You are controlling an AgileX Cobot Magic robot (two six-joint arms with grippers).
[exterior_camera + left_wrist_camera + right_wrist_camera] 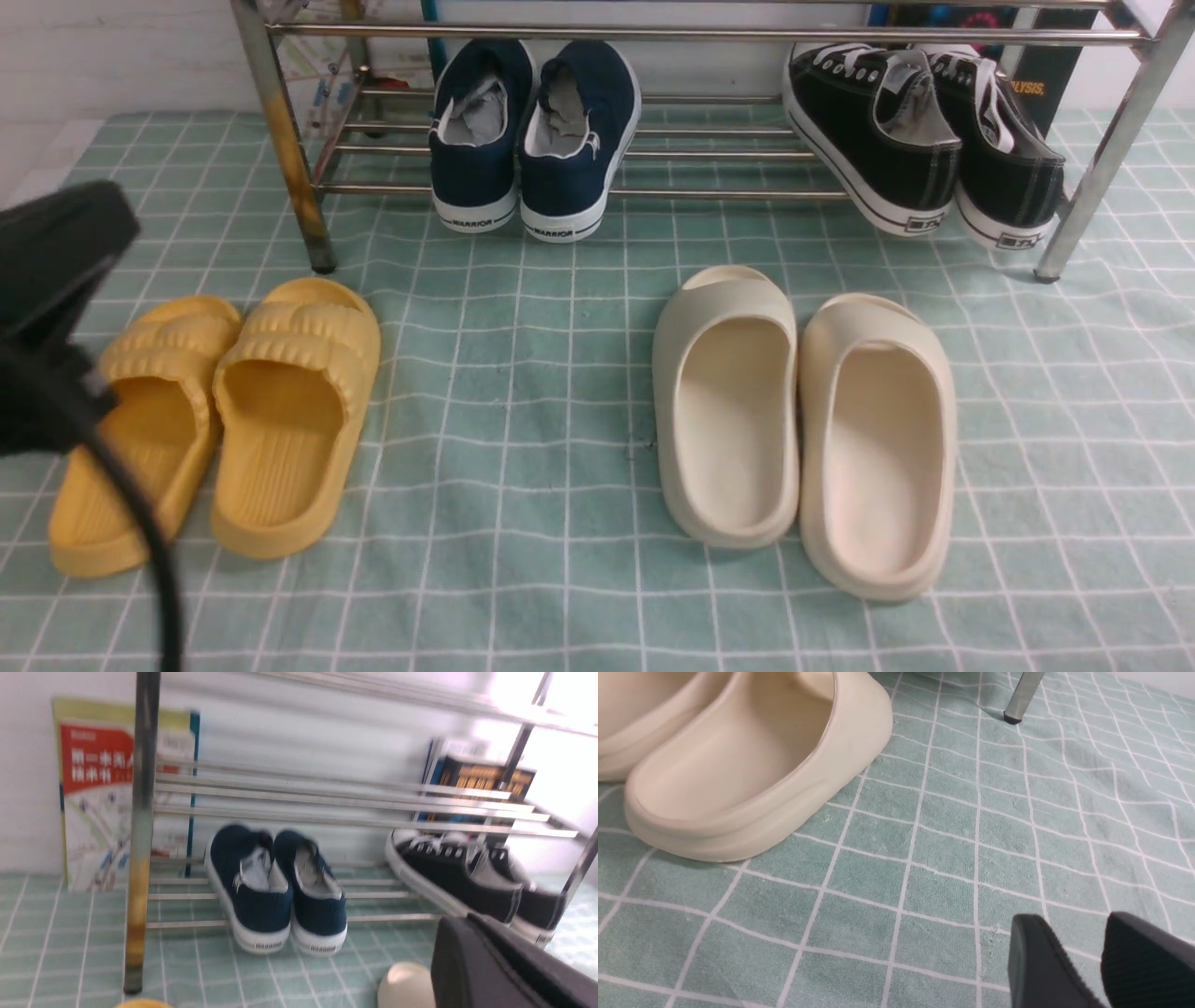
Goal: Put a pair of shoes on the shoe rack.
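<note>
Both navy-blue shoes, one beside the other, rest side by side on the lowest bars of the chrome shoe rack, left of its middle, heels toward me and hanging past the front bar. The left wrist view shows them too, one shoe next to its mate, under the rack's bars. My left gripper is shut with nothing in it, well back from the shoes; its arm shows at the left edge above the yellow slippers. My right gripper hangs open over bare cloth, holding nothing.
Black lace-up sneakers sit on the rack's right end. Yellow slippers lie front left and cream slippers front right on the green checked cloth. A red-and-white book and a dark book lean behind the rack.
</note>
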